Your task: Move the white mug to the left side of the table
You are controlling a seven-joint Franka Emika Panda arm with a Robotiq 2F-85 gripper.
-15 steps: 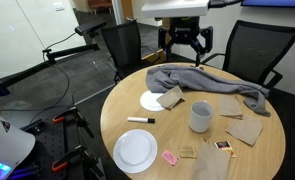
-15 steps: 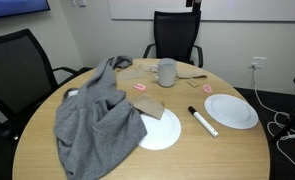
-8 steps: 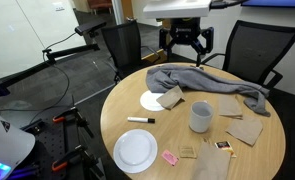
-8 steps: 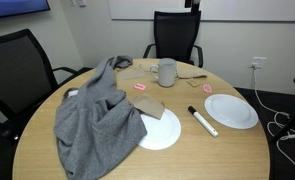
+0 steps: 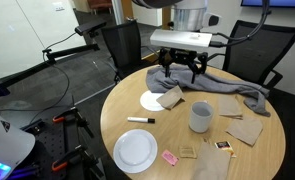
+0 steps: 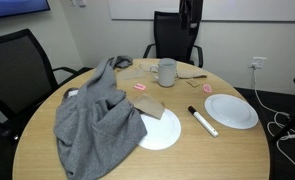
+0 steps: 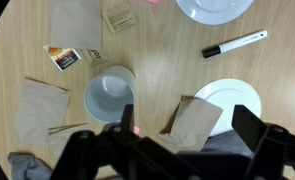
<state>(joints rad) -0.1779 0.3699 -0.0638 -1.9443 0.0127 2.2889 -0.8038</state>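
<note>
Mug (image 7: 109,95), centre-left of wrist frame: looks rigid, smooth, probably slippery; I'd pinch the rim wall. My fingers (image 7: 272,150) are spread, empty.

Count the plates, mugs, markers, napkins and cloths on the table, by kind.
Plates: 2
Mug: 1
Marker: 1
Napkins: 4
Cloth: 1
Total: 9

In an exterior view the camera looks down from standing height, the table (image 5: 122,105) at lower right. In an exterior view it sits lower and nearer, seemingly opposite, the table (image 6: 237,150) filling the frame. The wrist view looks straight down. All three share the white mug (image 7: 109,95).
</note>
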